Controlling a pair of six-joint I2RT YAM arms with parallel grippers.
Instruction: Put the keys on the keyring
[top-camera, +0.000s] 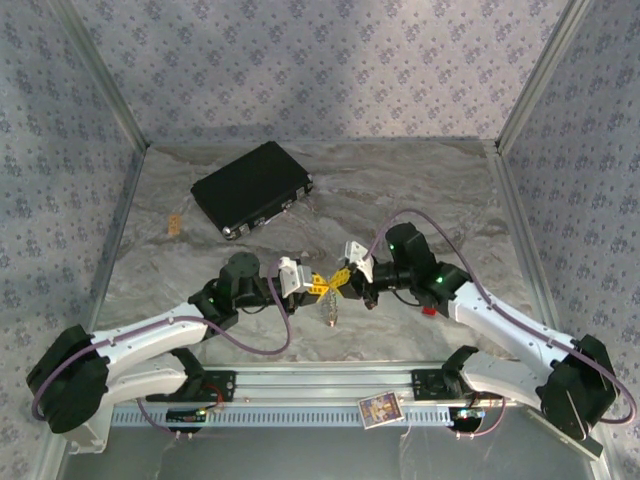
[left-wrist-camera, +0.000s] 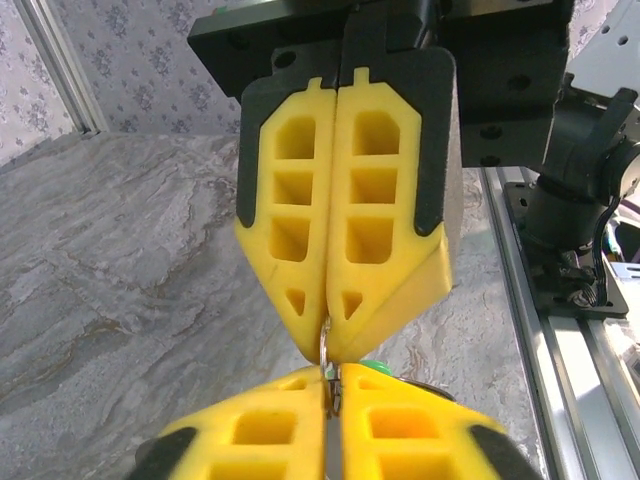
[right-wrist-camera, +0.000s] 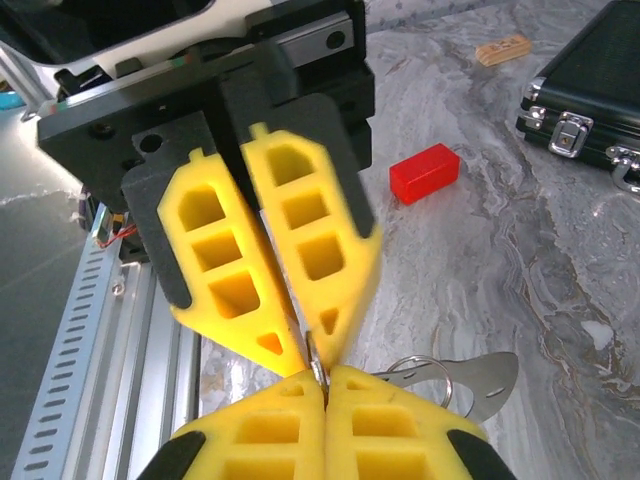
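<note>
— Now, item one, your left end effector (left-wrist-camera: 331, 385): jaws drawn nearly together, slightly open around the thin rim of the keyring (right-wrist-camera: 425, 368) at its very tips. Item two, your right end effector (right-wrist-camera: 322, 388): clenched tight, tip to tip with the left, touching the same metal. Whether it bites the ring or a key's shank, I cannot tell.

— Item three, the keyring itself: held between the two tips, clear of the tabletop (top-camera: 420, 190), its beaded chain (top-camera: 332, 311) hanging straight below them. A green speck (left-wrist-camera: 372, 364) sits just behind the left tip, possibly a key's head.

— Handling note, as I judge it: you are at the threading step. Hold one end effector steady as the anchor and move only the other, in small strokes along the ring's plane. Pull the two apart and the rim will likely slip out. Trust your wrist views; from above the joint is too small to read.

— Containers, one entry: black case (top-camera: 255, 188), well beyond the left end effector, lid down, latches along its edge, contents hidden. Loose stock: red block (right-wrist-camera: 425, 172), on the tabletop between the tips and the case, touching neither.
</note>
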